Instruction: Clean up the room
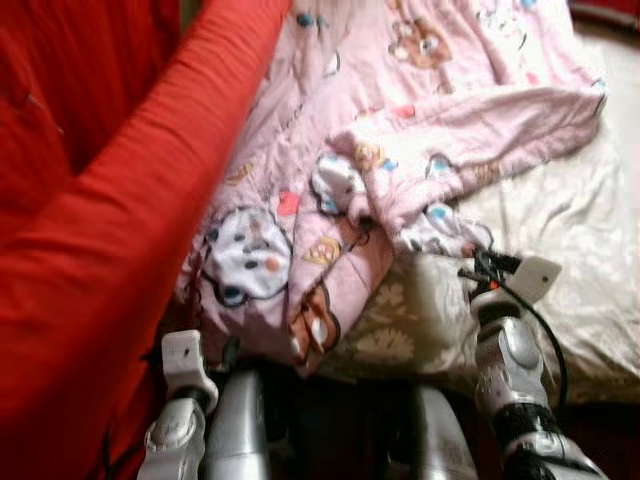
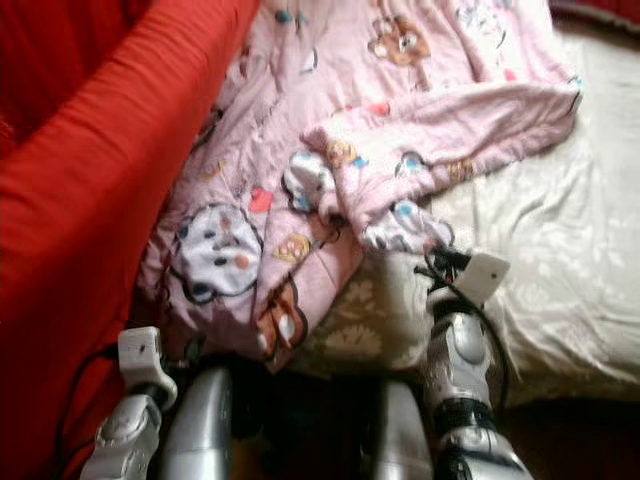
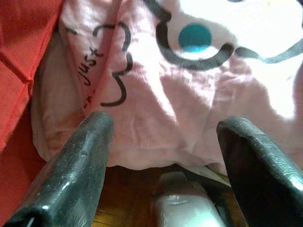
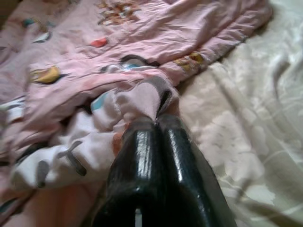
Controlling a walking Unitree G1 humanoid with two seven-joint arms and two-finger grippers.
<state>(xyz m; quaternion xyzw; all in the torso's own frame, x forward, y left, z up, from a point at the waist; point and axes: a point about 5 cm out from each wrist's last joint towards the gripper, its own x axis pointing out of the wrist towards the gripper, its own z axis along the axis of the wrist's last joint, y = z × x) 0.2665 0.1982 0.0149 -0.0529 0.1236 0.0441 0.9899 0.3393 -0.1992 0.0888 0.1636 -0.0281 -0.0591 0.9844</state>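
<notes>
i see a pale pink blanket (image 1: 400, 130) printed with brown bears, white cartoon faces outlined in black, and red and teal spots. cream sheet (image 1: 590, 230) with a faint floral pattern. plain red bolster (image 1: 110, 230) alongside. my arms silver, fingers (image 4: 142, 189) glossy black.

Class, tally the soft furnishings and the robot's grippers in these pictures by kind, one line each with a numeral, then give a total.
Pink cartoon-print quilt: 1
Cream floral-patterned bed sheet: 1
Red fabric padded side: 1
Robot grippers: 2, the left gripper with jaws apart near the quilt's edge, the right gripper with jaws shut on a quilt fold
Total: 5
</notes>
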